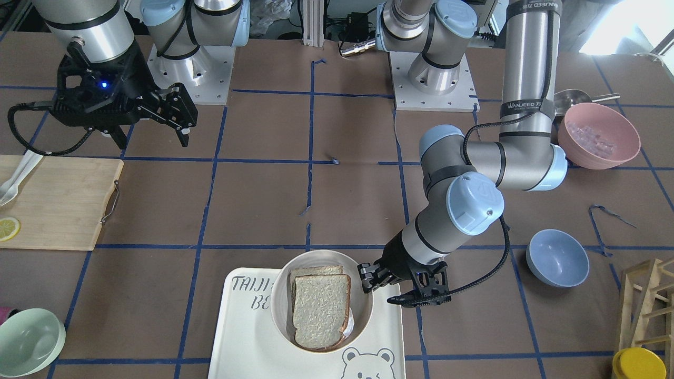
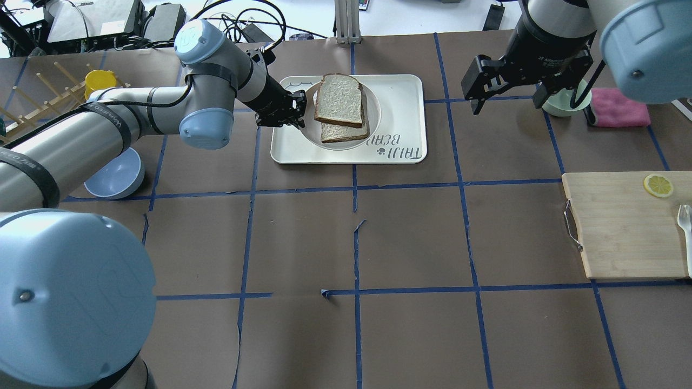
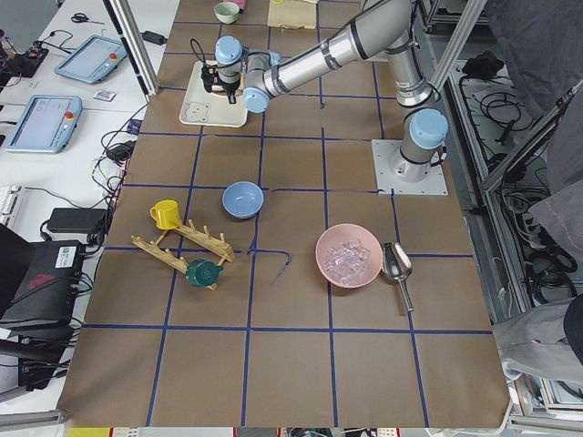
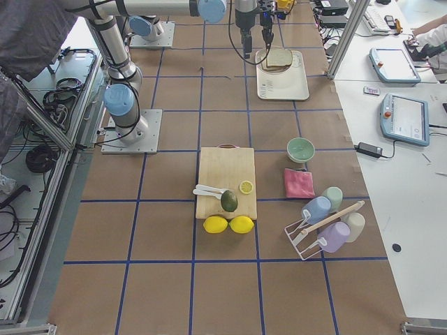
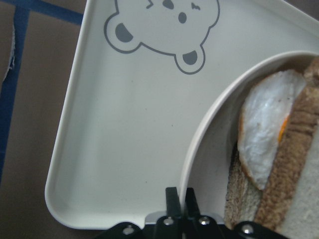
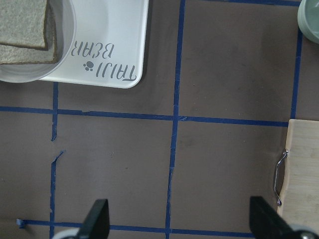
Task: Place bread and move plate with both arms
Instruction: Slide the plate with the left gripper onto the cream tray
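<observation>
The cream-white plate (image 2: pixel 377 108) is held above the white bear-print tray (image 2: pixel 400 97). The bread (image 2: pixel 339 100), a pale slice with a brown crust, lies in the plate on top of another slice (image 2: pixel 343 132). A fried egg (image 5: pixel 264 144) shows between them in the left wrist view. My left gripper (image 2: pixel 296 111) is shut on the plate's rim (image 5: pixel 209 119) at the side facing the left arm; its fingertips (image 5: pixel 172 199) pinch the rim. My right gripper (image 2: pixel 505 86) is open and empty, hovering to the right of the tray, above the table.
A wooden cutting board (image 2: pixel 621 227) with a lemon slice (image 2: pixel 658 185) lies at the right. A pale green bowl (image 2: pixel 559 102) and a pink cloth (image 2: pixel 619 108) sit behind my right gripper. A blue bowl (image 2: pixel 116 175), a wooden rack (image 2: pixel 38 102) and a yellow cup (image 2: pixel 100 81) are at the left.
</observation>
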Robot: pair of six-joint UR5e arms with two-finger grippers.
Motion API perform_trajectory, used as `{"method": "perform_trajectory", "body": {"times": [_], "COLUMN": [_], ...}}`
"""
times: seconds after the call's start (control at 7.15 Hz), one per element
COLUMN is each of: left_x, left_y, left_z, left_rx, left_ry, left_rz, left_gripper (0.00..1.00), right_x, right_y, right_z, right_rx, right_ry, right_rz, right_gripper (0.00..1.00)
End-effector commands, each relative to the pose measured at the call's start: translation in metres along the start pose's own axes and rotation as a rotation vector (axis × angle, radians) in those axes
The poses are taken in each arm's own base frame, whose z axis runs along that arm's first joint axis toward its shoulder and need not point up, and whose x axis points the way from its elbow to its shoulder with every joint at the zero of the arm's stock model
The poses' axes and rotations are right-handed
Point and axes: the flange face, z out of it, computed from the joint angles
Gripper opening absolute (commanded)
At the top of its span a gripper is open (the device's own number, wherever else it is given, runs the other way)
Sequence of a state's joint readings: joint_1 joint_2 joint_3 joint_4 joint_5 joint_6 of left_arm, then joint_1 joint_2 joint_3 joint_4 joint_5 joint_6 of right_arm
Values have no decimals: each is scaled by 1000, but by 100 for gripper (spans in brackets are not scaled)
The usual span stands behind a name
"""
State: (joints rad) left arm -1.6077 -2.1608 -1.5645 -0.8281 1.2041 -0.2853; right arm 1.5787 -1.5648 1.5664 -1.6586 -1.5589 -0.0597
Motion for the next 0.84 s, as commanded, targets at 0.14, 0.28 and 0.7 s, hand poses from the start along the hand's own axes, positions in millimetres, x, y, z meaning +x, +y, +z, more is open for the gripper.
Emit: {"method": "perform_trajectory", "body": {"times": [0.14, 0.28, 0.7], "left_x": [-8, -9, 0], "left_y": [-9, -9, -7], "left_z": [27, 30, 12], "left_rx": [-27, -32, -9], "left_ry": [-8, -6, -5], "left_rz": [-14, -17, -39], "left_gripper": [0, 0, 100], "right_x": [0, -1, -1], "right_y": [0, 1, 1], "right_z": [0, 1, 1], "right_rx": [1, -2, 0], "right_ry": [0, -1, 0], "right_rz": [-1, -1, -1], "right_gripper": [100, 100, 100]}}
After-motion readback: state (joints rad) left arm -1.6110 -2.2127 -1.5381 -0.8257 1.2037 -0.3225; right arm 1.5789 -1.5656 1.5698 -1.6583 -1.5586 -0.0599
